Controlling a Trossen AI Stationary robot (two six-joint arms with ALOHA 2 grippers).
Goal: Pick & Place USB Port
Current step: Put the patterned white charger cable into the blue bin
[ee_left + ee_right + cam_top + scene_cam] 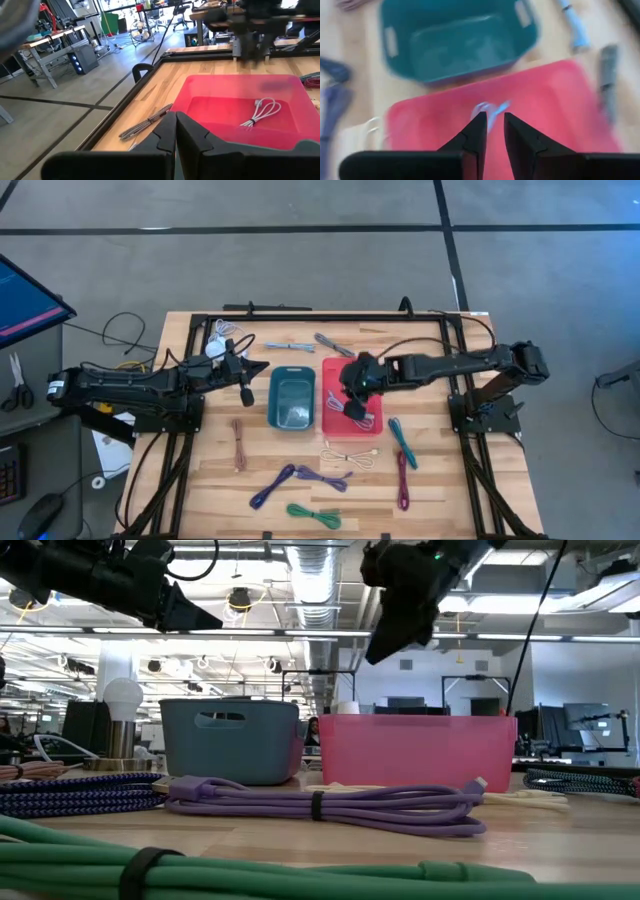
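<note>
A red bin (pixel 372 395) stands at the table's middle beside a teal bin (pixel 292 400). A pale coiled USB cable (pixel 262 111) lies on the red bin's floor, also visible in the right wrist view (pixel 489 109). My right gripper (pixel 491 127) hangs above the red bin, slanting down over the cable, a little open with nothing between its fingers. It is well above the bin rim in the low view (pixel 385 645). My left gripper (pixel 175 131) is shut and empty. It is held level above the table, left of the teal bin (pixel 258 368).
Bundled cables lie on the near half of the table: purple (pixel 285 478), green (pixel 313 513), teal (pixel 402 442), dark red (pixel 403 480), brown (pixel 238 442) and white (pixel 347 455). Grey cables (pixel 330 343) lie at the far side. A black frame rail (pixel 320 315) edges the table.
</note>
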